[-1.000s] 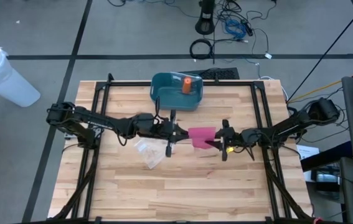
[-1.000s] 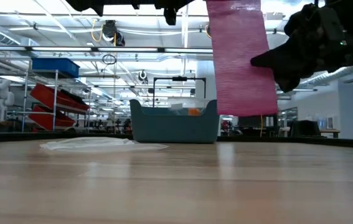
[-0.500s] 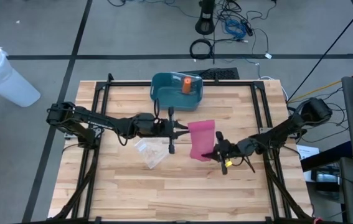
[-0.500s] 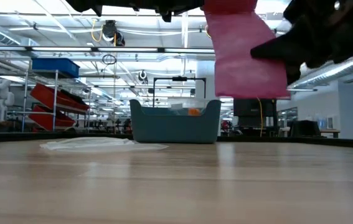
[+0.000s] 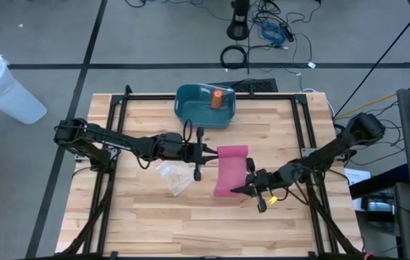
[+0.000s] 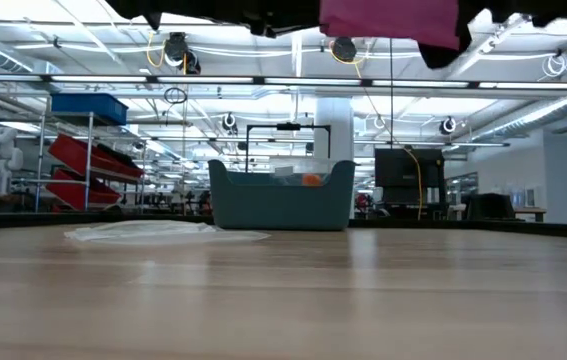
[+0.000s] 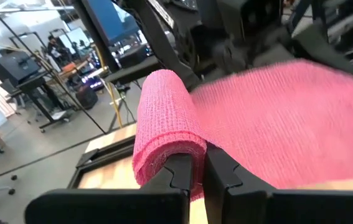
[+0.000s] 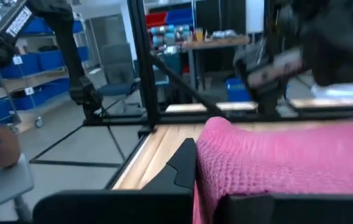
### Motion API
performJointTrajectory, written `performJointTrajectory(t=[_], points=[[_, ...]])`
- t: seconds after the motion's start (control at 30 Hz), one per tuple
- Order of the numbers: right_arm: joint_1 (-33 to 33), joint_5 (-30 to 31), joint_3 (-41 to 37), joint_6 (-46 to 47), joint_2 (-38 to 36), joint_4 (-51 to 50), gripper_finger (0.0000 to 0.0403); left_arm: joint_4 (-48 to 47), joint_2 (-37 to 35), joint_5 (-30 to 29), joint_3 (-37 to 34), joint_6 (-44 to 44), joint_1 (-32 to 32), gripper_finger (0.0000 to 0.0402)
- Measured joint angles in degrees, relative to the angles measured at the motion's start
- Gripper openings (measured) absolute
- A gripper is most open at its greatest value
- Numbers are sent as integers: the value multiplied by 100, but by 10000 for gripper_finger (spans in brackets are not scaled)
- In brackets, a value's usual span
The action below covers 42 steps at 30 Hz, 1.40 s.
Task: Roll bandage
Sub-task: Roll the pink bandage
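Pink woven elastic bandage (image 5: 230, 170) held in the air above mid-bench, stretched between both hands. Left hand (image 5: 206, 152) clamped narrow on the rolled end; right hand (image 5: 249, 185) pinched fully closed on the loose tail, nearer the front edge. Teal plastic bin (image 5: 203, 105) at the back edge, clear plastic wrapper (image 5: 171, 175) lying left of centre. Risk: tail slips from the right pinch if tension rises, or slack lets the roll wind loose and crooked.
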Motion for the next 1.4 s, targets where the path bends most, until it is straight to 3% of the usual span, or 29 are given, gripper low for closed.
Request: performJointTrajectory(t=[0.4,0.7,1.03,1.23,1.4], points=[[-47,912,114,-544,-1138,-613,0,-336,0,18,0,-12,-171,12],[-512,874,114,-506,-1685,-924,0,-335,0,254,0,-11,-302,12],[-980,856,114,-171,-1808,-989,0,-350,0,259,0,-14,-318,12],[-1271,1218,114,617,-1808,-1217,4,-351,0,321,0,-16,-383,12],[-1554,1278,114,3025,-1782,-1971,39,-364,0,320,0,-14,-428,12]])
